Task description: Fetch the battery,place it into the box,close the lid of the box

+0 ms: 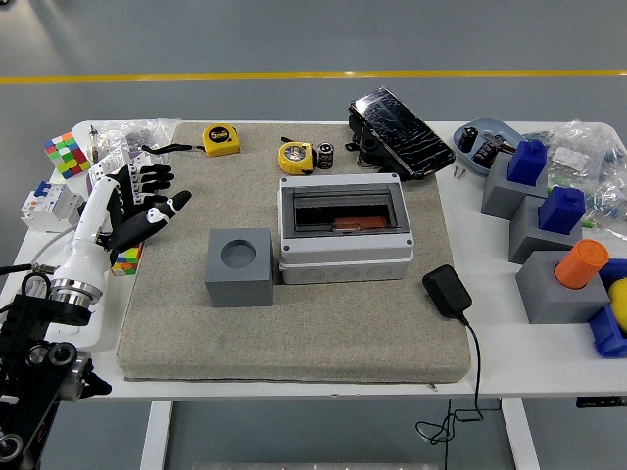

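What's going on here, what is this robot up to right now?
The robot's left hand hovers open and empty over the left edge of the mat. The battery sits untouched at the mat's far side, next to a yellow tape measure. The grey box in the middle has its tinted lid down. No right arm is in view.

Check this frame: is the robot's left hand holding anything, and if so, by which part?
Nothing is held. The left hand hovers with fingers spread over the mat's left edge, empty.
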You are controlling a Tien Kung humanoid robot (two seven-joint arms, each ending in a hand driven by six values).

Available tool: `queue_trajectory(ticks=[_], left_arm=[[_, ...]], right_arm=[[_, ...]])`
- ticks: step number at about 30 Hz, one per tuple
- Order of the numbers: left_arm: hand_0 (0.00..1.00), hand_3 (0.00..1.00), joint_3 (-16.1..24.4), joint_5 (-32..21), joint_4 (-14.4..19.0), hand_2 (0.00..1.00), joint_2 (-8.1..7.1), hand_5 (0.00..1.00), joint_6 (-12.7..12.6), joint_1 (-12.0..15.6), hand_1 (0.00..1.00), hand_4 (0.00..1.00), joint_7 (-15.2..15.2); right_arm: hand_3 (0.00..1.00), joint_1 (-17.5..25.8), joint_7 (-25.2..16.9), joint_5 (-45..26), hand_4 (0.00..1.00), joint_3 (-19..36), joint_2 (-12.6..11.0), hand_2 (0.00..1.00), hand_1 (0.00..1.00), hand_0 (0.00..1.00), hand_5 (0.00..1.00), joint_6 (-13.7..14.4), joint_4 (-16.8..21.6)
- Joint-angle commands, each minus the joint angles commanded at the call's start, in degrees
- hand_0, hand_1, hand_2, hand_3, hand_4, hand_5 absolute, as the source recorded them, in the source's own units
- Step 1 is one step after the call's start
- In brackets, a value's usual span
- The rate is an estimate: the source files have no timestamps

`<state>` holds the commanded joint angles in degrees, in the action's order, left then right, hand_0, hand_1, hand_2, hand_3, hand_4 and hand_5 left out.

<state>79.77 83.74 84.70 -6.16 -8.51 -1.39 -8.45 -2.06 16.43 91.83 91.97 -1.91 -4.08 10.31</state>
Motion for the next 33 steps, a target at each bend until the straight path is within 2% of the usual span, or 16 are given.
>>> queue_trajectory(ticks=[33], left_arm=[[0.512, 0.601, 1.6, 1.1, 0.2, 0.632, -0.16, 0.395, 0.8, -0.3, 0.646, 0.967, 0.9]], right_arm=[[0.602, -1.1, 0.0, -1.3, 0.987, -0.5, 0.1, 0.673, 0.666, 0.639, 0.59, 0.1, 0.0]])
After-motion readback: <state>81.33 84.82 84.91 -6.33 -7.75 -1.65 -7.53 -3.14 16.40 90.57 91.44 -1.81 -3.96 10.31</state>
